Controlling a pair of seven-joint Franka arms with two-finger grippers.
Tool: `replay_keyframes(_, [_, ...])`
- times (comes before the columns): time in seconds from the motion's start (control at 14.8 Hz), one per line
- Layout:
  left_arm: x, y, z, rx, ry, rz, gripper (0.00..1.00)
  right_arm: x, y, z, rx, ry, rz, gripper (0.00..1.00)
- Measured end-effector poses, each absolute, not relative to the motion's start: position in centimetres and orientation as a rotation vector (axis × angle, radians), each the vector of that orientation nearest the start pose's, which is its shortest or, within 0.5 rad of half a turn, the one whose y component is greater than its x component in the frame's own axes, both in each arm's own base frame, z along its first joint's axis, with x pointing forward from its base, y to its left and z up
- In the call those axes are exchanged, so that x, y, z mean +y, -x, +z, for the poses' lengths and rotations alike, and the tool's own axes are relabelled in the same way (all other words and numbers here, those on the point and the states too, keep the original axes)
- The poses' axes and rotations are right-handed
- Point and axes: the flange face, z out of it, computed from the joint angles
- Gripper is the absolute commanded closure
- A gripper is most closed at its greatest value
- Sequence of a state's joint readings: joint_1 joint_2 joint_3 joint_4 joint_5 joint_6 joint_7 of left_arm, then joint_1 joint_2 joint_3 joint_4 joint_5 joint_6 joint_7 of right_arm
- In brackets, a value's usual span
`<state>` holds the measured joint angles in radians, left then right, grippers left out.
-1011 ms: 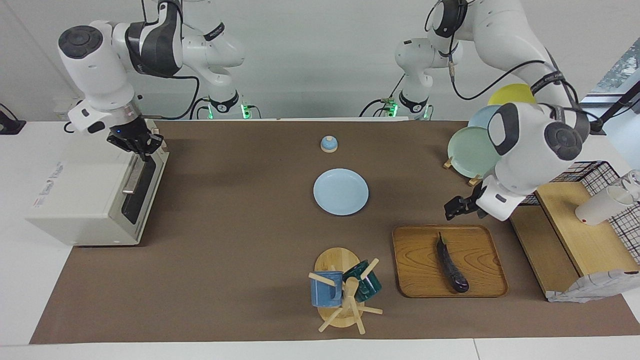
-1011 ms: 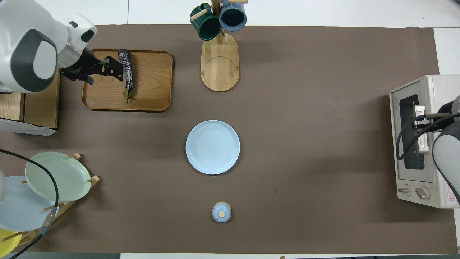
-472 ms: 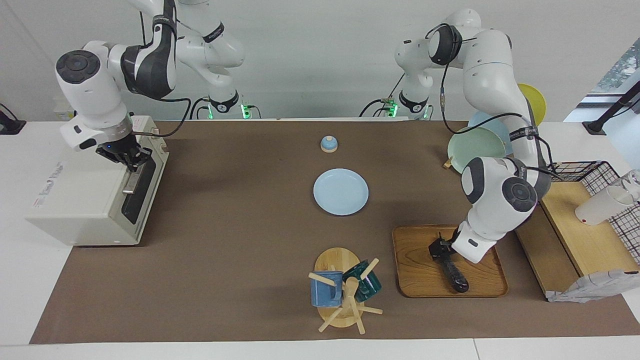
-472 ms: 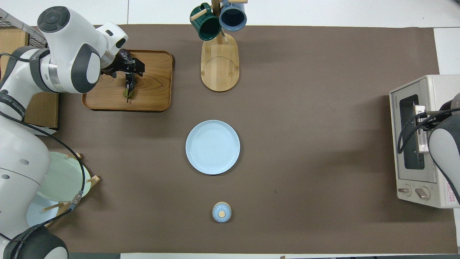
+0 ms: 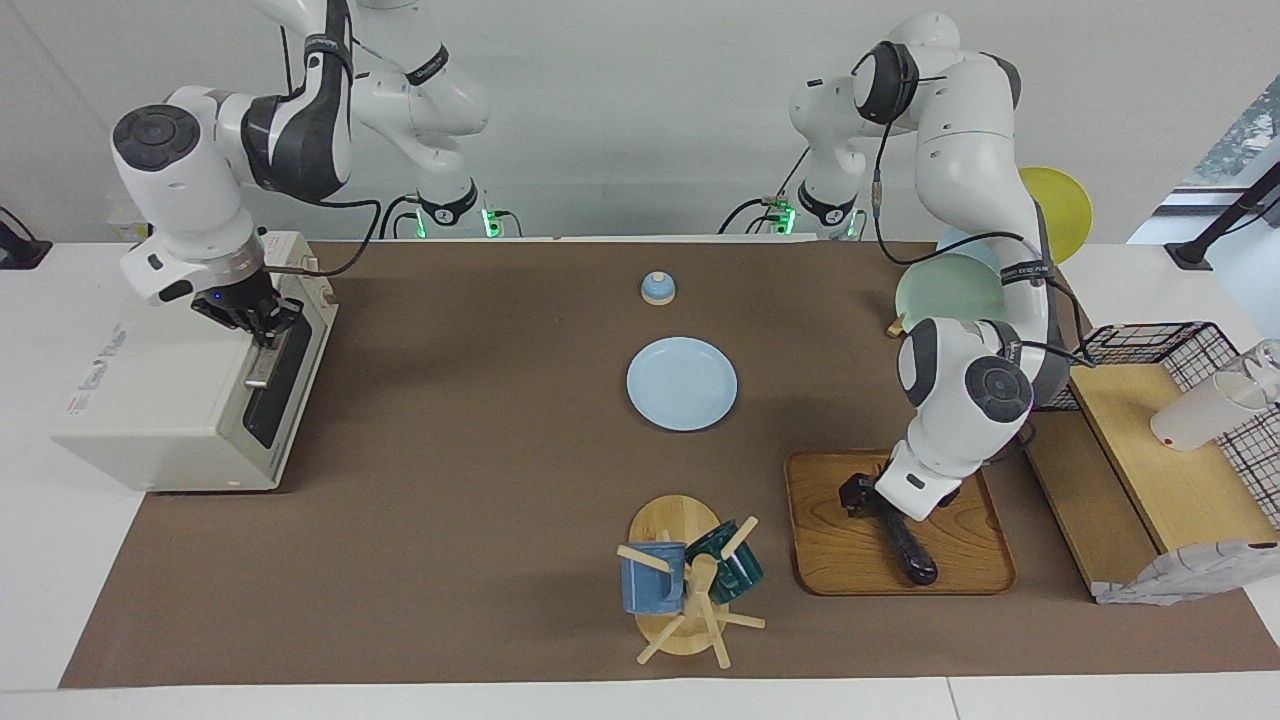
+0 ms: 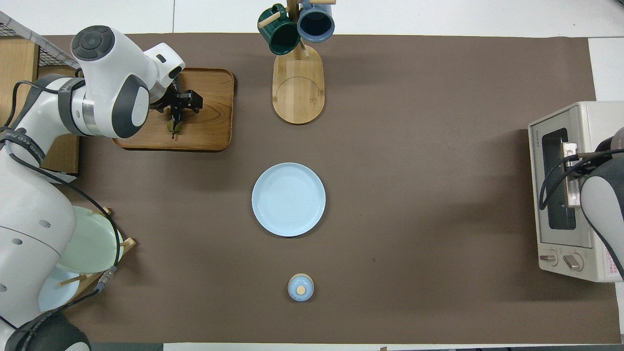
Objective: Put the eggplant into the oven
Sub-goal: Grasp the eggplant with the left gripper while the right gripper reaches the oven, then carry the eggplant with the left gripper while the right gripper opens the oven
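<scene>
Over tray (image 5: 830, 540), left claw (image 5: 868, 500) spread astride eggplant (image 5: 908, 552); slick skin may slip. Right claw (image 5: 262, 322) clenched on oven (image 5: 170, 400) handle (image 5: 262, 357).

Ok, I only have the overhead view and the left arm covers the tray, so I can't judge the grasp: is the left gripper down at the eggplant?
Observer: Yes. The left gripper is down at the stem half of the eggplant, low over the wooden tray.
Operator: Lifted?
Observer: No, its thick end lies on the tray.
Operator: And the right gripper?
Observer: The right gripper is shut at the door handle of the oven, near the handle's middle.
</scene>
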<state>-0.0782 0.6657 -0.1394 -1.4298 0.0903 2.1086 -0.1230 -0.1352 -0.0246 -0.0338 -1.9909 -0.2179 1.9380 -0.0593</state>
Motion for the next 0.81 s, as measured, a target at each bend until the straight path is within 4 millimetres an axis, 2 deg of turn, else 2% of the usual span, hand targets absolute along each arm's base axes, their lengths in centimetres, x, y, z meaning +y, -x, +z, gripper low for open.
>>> replay_keyframes(0.34, [-13.2, -71.0, 30.9, 0.21, 3.128, -0.036, 0.1, -10.5, -53.3, 47.1, 0.032, 3.33, 0.058, 1.0])
replay_keyframes(0.4, [-13.2, -71.0, 30.9, 0.212, 3.128, -0.036, 0.15, -9.9, -53.3, 47.0, 0.029, 3.314, 0.054, 1.0])
replay_keyframes(0.47, [-13.2, -70.9, 30.8, 0.214, 3.128, -0.036, 0.25, -8.9, -53.3, 46.8, 0.02, 3.29, 0.053, 1.0])
replay_keyframes(0.61, [-13.2, -70.8, 30.4, 0.217, 3.128, -0.037, 0.55, -6.3, -53.4, 45.9, -0.023, 3.263, 0.059, 1.0])
replay_keyframes(0.67, [-13.2, -70.7, 30.3, 0.218, 3.128, -0.035, 0.73, -5.1, -53.5, 45.2, -0.043, 3.26, 0.061, 1.0])
replay_keyframes(0.74, [-13.2, -70.7, 30.3, 0.219, 3.128, -0.034, 0.95, -4.2, -53.5, 44.6, -0.054, 3.258, 0.062, 1.0])
replay_keyframes(0.81, [-13.2, -70.7, 30.3, 0.218, 3.128, -0.034, 1.0, -3.4, -53.6, 44.0, -0.053, 3.253, 0.063, 1.0])
